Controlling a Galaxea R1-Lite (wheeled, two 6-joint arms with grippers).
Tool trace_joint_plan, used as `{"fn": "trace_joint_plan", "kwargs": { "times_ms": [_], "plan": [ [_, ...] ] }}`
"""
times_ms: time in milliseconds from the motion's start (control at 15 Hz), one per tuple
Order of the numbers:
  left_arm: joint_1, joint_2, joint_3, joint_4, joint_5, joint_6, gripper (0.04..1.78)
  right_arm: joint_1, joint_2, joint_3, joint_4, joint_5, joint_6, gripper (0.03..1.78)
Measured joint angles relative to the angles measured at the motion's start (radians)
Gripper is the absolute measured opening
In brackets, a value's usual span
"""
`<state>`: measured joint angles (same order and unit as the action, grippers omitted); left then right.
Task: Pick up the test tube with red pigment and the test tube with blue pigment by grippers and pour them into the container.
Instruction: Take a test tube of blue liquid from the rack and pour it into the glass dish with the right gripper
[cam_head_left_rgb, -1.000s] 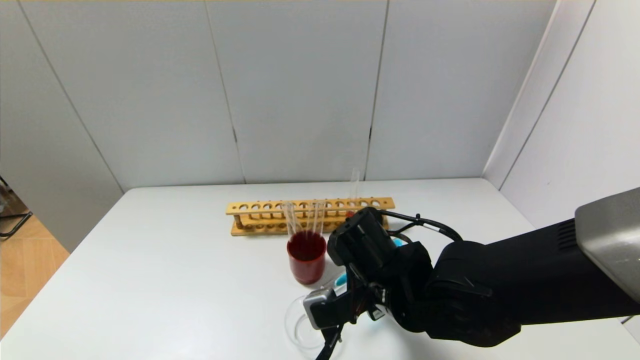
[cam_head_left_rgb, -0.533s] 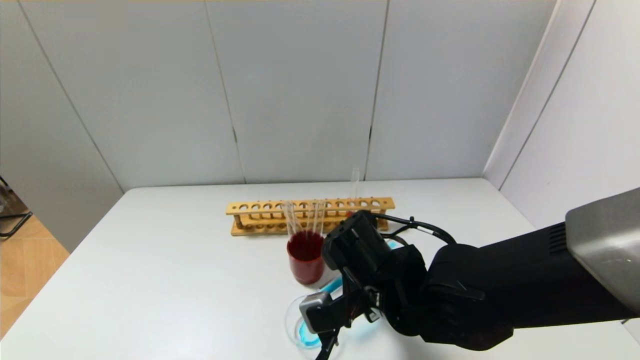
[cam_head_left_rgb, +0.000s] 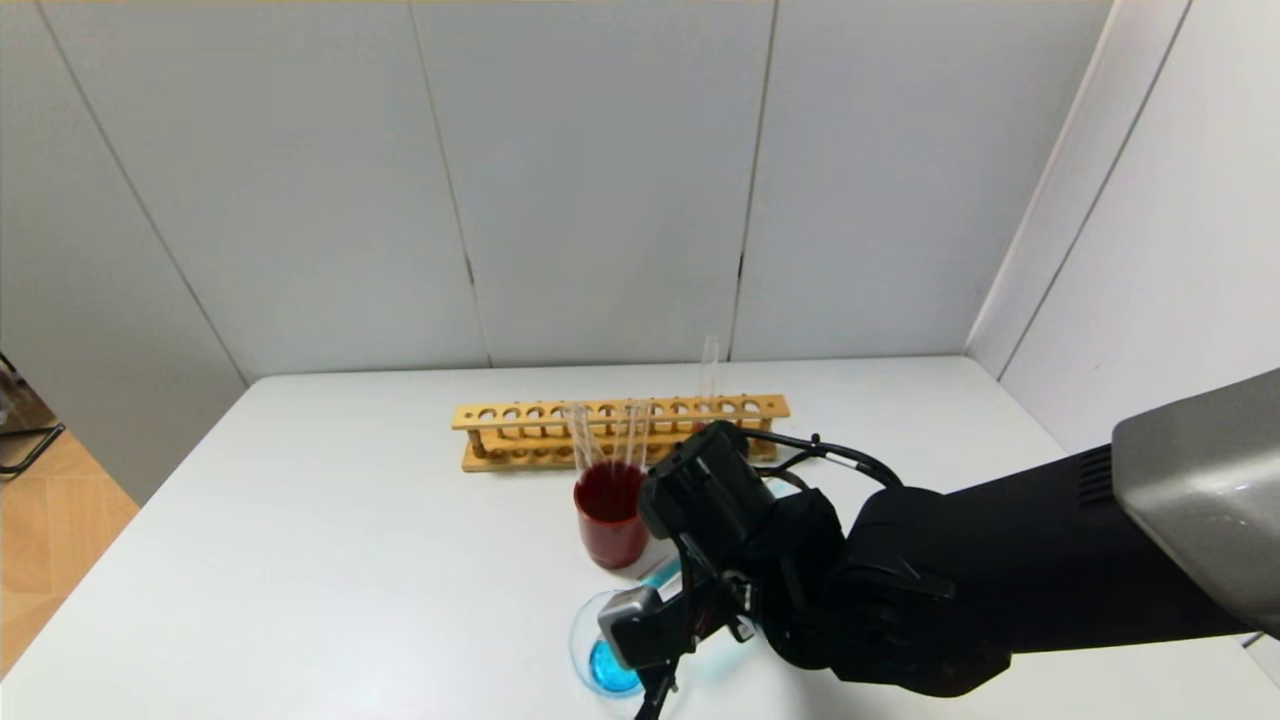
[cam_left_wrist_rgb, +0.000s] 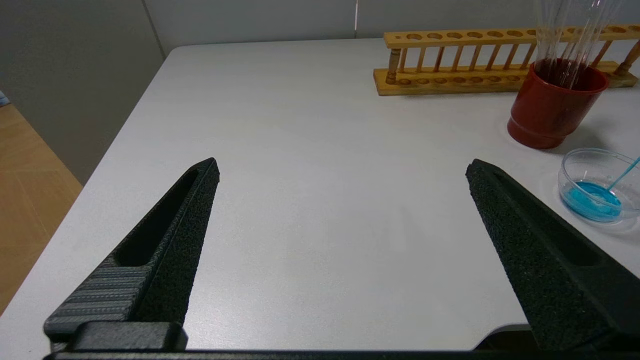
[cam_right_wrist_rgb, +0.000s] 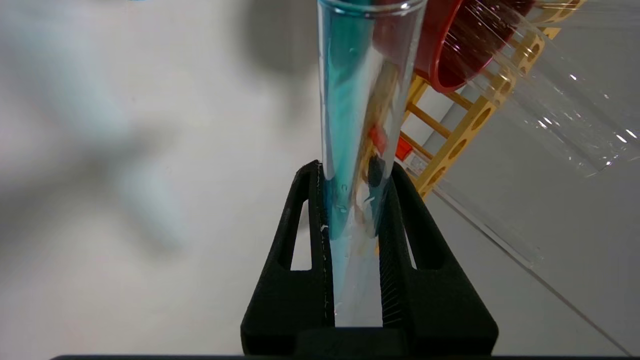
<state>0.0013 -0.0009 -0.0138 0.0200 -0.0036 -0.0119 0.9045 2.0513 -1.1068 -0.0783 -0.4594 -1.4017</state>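
My right gripper (cam_right_wrist_rgb: 355, 170) is shut on the test tube with blue pigment (cam_right_wrist_rgb: 350, 100), tilted mouth-down over the container (cam_head_left_rgb: 578, 640), a small clear petri dish at the table's front. A pool of blue liquid (cam_head_left_rgb: 610, 668) lies in the dish, and a thin blue stream (cam_left_wrist_rgb: 625, 172) runs into it. The tube shows in the head view (cam_head_left_rgb: 662, 575) beside the wrist. The test tube with red pigment (cam_head_left_rgb: 708, 375) stands upright in the wooden rack (cam_head_left_rgb: 520, 415); its red end (cam_right_wrist_rgb: 404, 148) shows past the fingers. My left gripper (cam_left_wrist_rgb: 342, 167) is open and empty over bare table, left of the container (cam_left_wrist_rgb: 570, 172).
A dark red cup (cam_head_left_rgb: 612, 525) holding several colourless clear tubes (cam_head_left_rgb: 605, 435) stands between rack and container, close to my right wrist. My right arm (cam_head_left_rgb: 950, 590) covers the table's front right. Walls close the back and right; the table's left edge drops to a wooden floor.
The container was empty a second ago; blue liquid has since run into it from the tube. My right gripper has shifted slightly left and tipped the tube further.
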Motion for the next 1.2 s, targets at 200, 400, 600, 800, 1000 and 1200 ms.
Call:
{"fn": "trace_joint_plan", "kwargs": {
  "times_ms": [200,400,600,800,1000,1200],
  "plan": [
    [0.000,0.000,0.000,0.000,0.000,0.000,1.75,0.004,0.005,-0.013,0.000,-0.039,-0.042,0.34],
    [0.000,0.000,0.000,0.000,0.000,0.000,1.75,0.013,0.009,-0.020,-0.001,-0.048,-0.068,0.34],
    [0.000,0.000,0.000,0.000,0.000,0.000,1.75,0.030,0.013,-0.034,-0.002,-0.094,-0.100,0.34],
    [0.000,0.000,0.000,0.000,0.000,0.000,1.75,0.053,0.016,-0.043,-0.002,-0.136,-0.128,0.34],
    [0.000,0.000,0.000,0.000,0.000,0.000,1.75,0.067,0.018,-0.043,-0.002,-0.139,-0.133,0.34],
    [0.000,0.000,0.000,0.000,-0.001,0.000,1.75,0.074,0.022,-0.052,-0.002,-0.164,-0.153,0.34]
  ]
}}
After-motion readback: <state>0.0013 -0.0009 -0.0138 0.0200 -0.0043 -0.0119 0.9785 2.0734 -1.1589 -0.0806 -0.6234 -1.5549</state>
